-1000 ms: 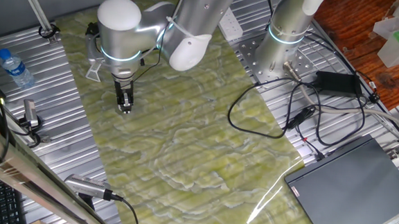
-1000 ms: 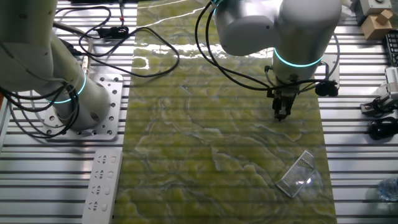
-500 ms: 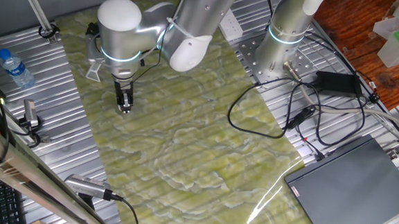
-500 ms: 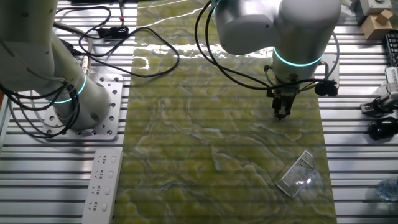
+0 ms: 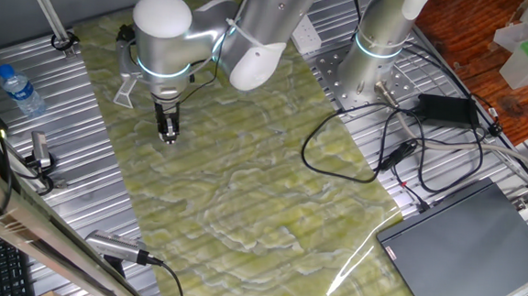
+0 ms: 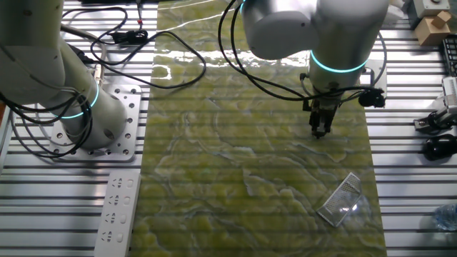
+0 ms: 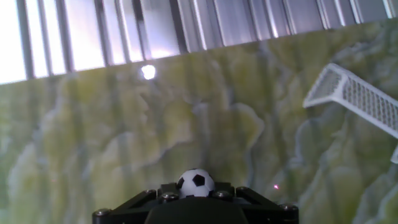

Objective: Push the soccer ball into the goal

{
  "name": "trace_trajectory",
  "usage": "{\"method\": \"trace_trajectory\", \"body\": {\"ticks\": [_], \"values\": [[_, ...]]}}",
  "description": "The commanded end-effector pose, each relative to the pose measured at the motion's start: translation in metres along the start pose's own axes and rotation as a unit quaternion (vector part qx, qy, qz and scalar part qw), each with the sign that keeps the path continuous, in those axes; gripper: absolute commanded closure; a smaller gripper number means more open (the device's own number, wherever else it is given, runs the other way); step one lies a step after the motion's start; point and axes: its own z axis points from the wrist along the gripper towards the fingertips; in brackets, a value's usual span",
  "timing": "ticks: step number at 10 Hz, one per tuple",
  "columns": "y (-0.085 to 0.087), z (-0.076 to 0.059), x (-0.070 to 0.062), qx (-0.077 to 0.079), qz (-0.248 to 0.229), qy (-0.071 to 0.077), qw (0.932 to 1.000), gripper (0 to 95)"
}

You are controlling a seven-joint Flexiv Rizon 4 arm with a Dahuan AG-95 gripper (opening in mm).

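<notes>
The soccer ball (image 7: pixel 196 183), white with black patches, is held between the fingers of my gripper above the green mat in the hand view. My gripper (image 5: pixel 166 135) points straight down at the mat with its fingers closed on the ball; it also shows in the other fixed view (image 6: pixel 316 131). The goal (image 7: pixel 357 96), a whitish mesh frame, lies ahead to the right in the hand view. It also shows in the other fixed view (image 6: pixel 341 200) and behind the arm in one fixed view (image 5: pixel 125 89). I cannot make out the ball in the fixed views.
A water bottle (image 5: pixel 21 92) lies on the metal slats left of the mat. A second robot base (image 6: pixel 100 121), black cables (image 5: pixel 383 155), a power strip (image 6: pixel 118 214) and a laptop (image 5: pixel 478 253) sit around the mat.
My gripper has shifted a little across the mat, slightly left in the other fixed view. The goal has not moved.
</notes>
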Motion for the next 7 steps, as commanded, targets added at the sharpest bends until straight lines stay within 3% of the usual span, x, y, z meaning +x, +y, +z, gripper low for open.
{"method": "trace_trajectory", "body": {"ticks": [1,6,7], "values": [[-0.005,-0.002,0.004,-0.002,-0.006,0.001,1.0000,95.0],[-0.032,-0.006,0.008,-0.001,-0.030,-0.002,0.9995,95.0],[-0.035,-0.007,0.008,-0.001,-0.034,-0.002,0.9994,76.0]]}}
